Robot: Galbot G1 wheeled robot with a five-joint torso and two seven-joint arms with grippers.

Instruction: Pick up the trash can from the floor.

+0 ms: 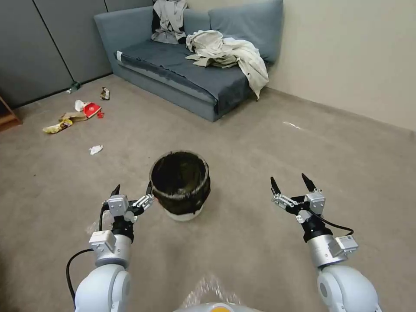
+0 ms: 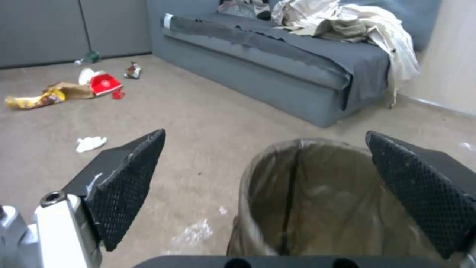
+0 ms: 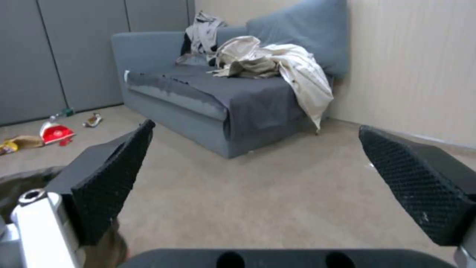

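Observation:
The trash can stands upright on the carpeted floor in front of me, a small round white bin with a dark bag folded over its rim. My left gripper is open just to the can's left, one fingertip close to the rim. In the left wrist view the can's rim lies partly between the spread fingers. My right gripper hangs open well to the right of the can, nothing between its fingers. A sliver of the can shows in the right wrist view.
A blue-grey sofa with crumpled clothes stands against the far wall. Litter lies on the floor at the left: a red wrapper, a yellow packet, a white tissue. Open carpet surrounds the can.

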